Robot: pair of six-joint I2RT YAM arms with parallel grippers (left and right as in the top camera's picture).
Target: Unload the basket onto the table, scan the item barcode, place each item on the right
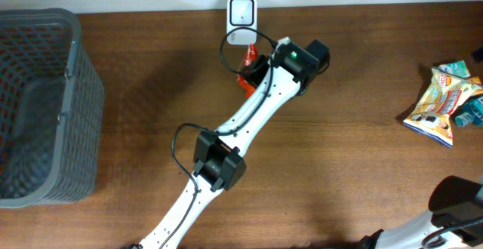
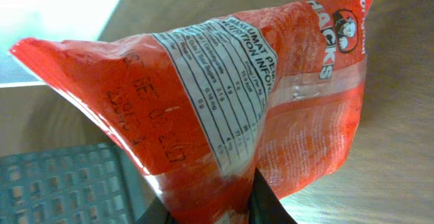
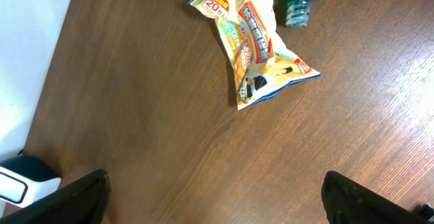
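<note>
A red snack packet [image 2: 224,95] fills the left wrist view, its white nutrition panel facing the camera; no barcode shows on this side. My left gripper [image 2: 213,207] is shut on the packet's lower end, a dark finger [image 2: 266,203] pressed against it. Overhead, the packet [image 1: 248,74] is held off the table just below the white scanner [image 1: 241,13] at the back edge, mostly hidden by the left arm. My right gripper [image 3: 217,193] stands open above bare table at the right, nothing between its fingers.
A grey mesh basket [image 1: 38,106] stands at the left edge. A yellow snack bag [image 1: 441,102] and a teal bottle [image 1: 472,113] lie at the right edge. The left arm [image 1: 219,162] crosses the table's middle diagonally.
</note>
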